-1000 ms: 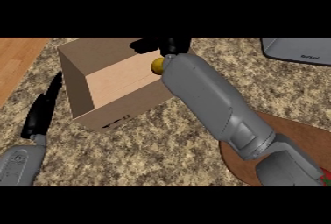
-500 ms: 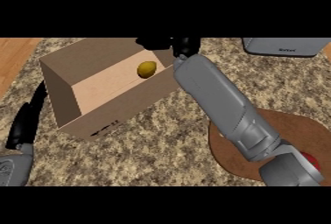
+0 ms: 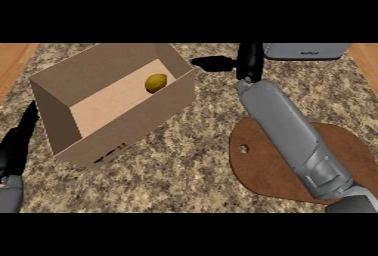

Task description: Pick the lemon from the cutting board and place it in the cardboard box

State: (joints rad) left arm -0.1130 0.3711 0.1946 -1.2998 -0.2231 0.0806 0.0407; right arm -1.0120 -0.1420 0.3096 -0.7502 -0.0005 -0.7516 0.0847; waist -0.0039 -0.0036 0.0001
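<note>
Lying inside the box [image 3: 140, 127]: lemon [image 3: 156, 82], resting on the box floor close to the far wall, touching no hand.

Standing the box open-topped on the tabletop [image 3: 184, 170], left of centre, turned at an angle to the tabletop edges.

Holding nothing with the right hand [image 3: 249, 62]. Extending its fingers straight, pointing toward the far edge. Positioning it just beside the far right corner of the box, apart from the box wall, between the box and a grey appliance [image 3: 306, 50] at the top edge. Sticking its black thumb out to its left.

Running the right forearm [image 3: 291, 135] diagonally from the lower right corner, crossing over the board [image 3: 258, 172]. Lying the board flat on the tabletop, right of the box and apart from it, carrying a red object now hidden behind the right forearm, showing a small hole [image 3: 244, 148] near its left rim.

Resting the left hand [image 3: 16, 145] at the left edge, fingers straight and relaxed, holding nothing, just beside the near left wall of the box.

Showing wood strips [image 3: 13, 60] beyond the tabletop at both sides.
</note>
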